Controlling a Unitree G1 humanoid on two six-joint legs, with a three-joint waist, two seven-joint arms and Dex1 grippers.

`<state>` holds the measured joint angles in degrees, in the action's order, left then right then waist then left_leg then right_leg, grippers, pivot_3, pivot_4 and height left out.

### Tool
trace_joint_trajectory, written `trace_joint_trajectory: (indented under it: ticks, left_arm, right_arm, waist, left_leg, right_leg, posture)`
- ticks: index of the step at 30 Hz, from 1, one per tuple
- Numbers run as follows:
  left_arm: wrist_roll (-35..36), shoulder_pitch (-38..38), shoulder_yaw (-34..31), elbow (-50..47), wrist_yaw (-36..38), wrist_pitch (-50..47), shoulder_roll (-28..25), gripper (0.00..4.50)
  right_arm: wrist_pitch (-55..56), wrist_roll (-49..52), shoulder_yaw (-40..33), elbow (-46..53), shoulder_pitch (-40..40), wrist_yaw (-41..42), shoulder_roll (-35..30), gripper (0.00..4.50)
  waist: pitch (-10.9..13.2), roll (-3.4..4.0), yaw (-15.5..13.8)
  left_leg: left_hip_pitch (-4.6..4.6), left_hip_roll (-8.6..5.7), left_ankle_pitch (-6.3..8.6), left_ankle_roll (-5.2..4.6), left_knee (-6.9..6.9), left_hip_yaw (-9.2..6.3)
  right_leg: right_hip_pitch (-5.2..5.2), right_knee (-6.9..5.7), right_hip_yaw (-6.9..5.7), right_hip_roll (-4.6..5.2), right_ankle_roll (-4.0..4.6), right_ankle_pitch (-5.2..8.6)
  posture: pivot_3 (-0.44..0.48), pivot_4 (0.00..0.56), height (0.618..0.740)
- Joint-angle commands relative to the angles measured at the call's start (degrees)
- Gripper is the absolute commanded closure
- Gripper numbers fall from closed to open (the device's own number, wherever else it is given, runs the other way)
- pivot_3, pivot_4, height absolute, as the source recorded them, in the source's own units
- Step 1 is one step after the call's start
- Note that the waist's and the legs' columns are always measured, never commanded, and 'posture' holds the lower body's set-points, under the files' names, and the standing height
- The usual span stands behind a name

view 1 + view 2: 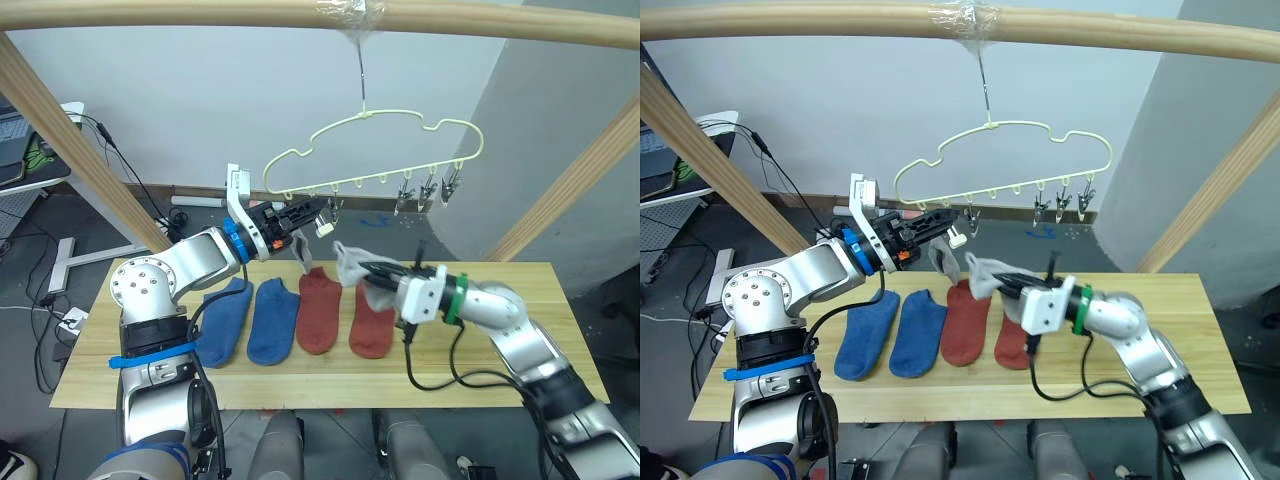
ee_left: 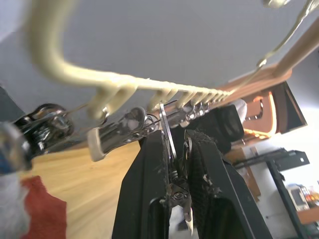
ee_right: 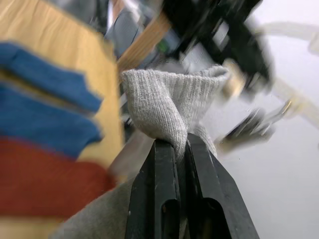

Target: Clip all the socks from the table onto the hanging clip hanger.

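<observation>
While four socks lie flat in a row on the table [image 1: 520,330], both arms are raised above them. From left to right the row reads: blue sock [image 1: 225,320], second blue sock [image 1: 273,318], red sock [image 1: 318,310], second red sock [image 1: 372,325]. The blue pair lie side by side, nearly touching; the red pair sit just beside them, toes toward the robot.

The left gripper [image 1: 318,208] reaches up to the left end of the hanger's clip row. In the left wrist view its fingers [image 2: 149,189] are closed on a metal clip [image 2: 169,149], which stands pinched between them. A grey sock [image 1: 303,255] hangs just below this gripper, above the first red sock; how it is attached cannot be told.

The hanger [image 1: 370,150] hangs by its hook from a taped spot on the horizontal pole [image 1: 150,12] overhead. More clips [image 1: 430,190] dangle from its lower edge toward the right end.

The right gripper [image 1: 375,270] is held over the second red sock, below the hanger's middle. Its fingers [image 3: 162,174] are closed on a second grey sock [image 3: 169,107], gripped at a fold with the cuff bunched above the fingertips and the remainder drooping.
</observation>
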<state>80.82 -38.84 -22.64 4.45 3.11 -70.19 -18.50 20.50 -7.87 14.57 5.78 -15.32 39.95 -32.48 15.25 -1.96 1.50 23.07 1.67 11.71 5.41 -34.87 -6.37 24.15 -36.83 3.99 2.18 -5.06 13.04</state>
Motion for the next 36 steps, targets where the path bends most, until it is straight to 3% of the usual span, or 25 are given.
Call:
trace_joint_trajectory:
  ticks: [1,4,8,13,16,17,19,27,29,36]
  left_arm:
    - [-0.9,0.1,1.0,-2.8,1.5,2.1,-0.3,4.26]
    - [-3.5,0.5,2.2,-3.4,2.2,3.8,-0.4,4.26]
    - [-5.6,-0.1,3.5,-2.5,3.8,5.7,0.2,4.26]
    - [-6.6,-0.6,4.4,-2.5,5.3,5.4,0.1,4.26]
    - [-7.1,-0.9,4.4,-1.8,5.9,5.4,-0.4,4.26]
    - [-7.2,-1.1,4.4,-1.6,6.0,5.4,-0.6,4.26]
    - [-7.5,-1.0,4.5,-1.5,6.2,5.3,-0.8,4.26]
    - [-7.6,-0.8,4.2,-1.8,6.4,5.0,-0.8,4.26]
    - [-7.5,-0.7,4.1,-2.0,6.4,4.9,-0.8,4.26]
    - [-7.4,-0.5,4.1,-2.1,6.5,4.7,-0.8,4.26]
  right_arm:
    - [-8.4,0.5,-3.3,6.7,5.7,-1.0,-1.3,4.49]
    - [-15.0,-2.0,-3.6,7.6,7.9,-1.7,-1.7,4.49]
    - [-27.1,-6.5,-3.7,-5.1,9.4,-9.3,1.9,4.49]
    - [-23.3,-14.4,0.9,-18.1,5.4,-16.3,2.7,4.49]
    - [-23.1,-13.2,0.6,-19.3,5.2,-15.8,3.2,4.49]
    - [-23.3,-12.2,0.1,-19.0,5.4,-15.1,3.4,3.95]
    - [-24.3,-9.0,-1.1,-17.1,6.1,-12.5,3.8,3.45]
    - [-34.7,0.5,-6.5,-2.8,10.8,-5.8,3.0,0.51]
    - [-40.5,4.9,-9.2,0.9,11.3,-4.9,4.3,0.02]
    - [-58.4,12.0,-17.7,-4.5,5.1,-13.6,13.4,0.02]
  waist:
    - [0.1,-0.05,0.1]
    - [0.5,-0.09,0.7]
    - [0.5,-0.18,0.7]
    - [0.7,-0.16,0.9]
    - [0.7,-0.21,1.3]
    - [0.7,-0.23,1.4]
    - [0.7,-0.23,1.5]
    - [0.8,-0.25,1.6]
    - [0.8,-0.26,1.5]
    - [0.8,-0.26,1.6]
  left_leg:
    - [-0.01,0.00,0.01,0.01,0.00,0.00]
    - [-0.06,0.01,0.00,0.01,-0.02,0.06]
    - [-0.13,0.04,-0.02,-0.01,-0.04,0.05]
    - [0.00,0.02,0.00,0.00,-0.03,0.13]
    - [-0.02,0.02,0.00,0.00,-0.02,0.13]
    - [-0.04,0.02,0.00,0.00,-0.01,0.09]
    - [-0.03,0.02,0.00,0.00,0.00,0.08]
    - [-0.02,0.02,0.00,0.00,-0.02,0.07]
    - [-0.03,0.02,0.00,0.00,-0.02,0.08]
    - [-0.03,0.03,-0.01,0.00,-0.03,0.08]
  right_leg:
    - [0.00,0.00,0.01,0.00,0.00,0.01]
    - [0.03,-0.04,0.05,0.00,0.22,0.14]
    - [0.00,-0.10,0.04,-0.02,0.26,0.16]
    - [0.08,-0.03,0.09,0.00,0.28,0.17]
    - [0.08,-0.05,0.09,-0.01,0.05,0.04]
    - [0.07,-0.07,0.07,-0.02,0.03,0.04]
    - [0.06,-0.05,0.07,-0.03,0.01,0.03]
    - [0.04,-0.04,0.07,-0.02,-0.01,0.02]
    - [0.04,-0.05,0.07,-0.02,0.02,0.04]
    - [0.05,-0.06,0.07,-0.02,0.23,0.15]
  posture:
    - [0.008,0.271,0.740]
    - [0.008,0.271,0.740]
    - [-0.010,0.269,0.740]
    - [-0.023,0.269,0.740]
    - [-0.019,0.278,0.740]
    - [-0.019,0.278,0.740]
    - [-0.018,0.279,0.740]
    - [-0.015,0.275,0.740]
    - [-0.015,0.275,0.740]
    - [-0.010,0.271,0.740]
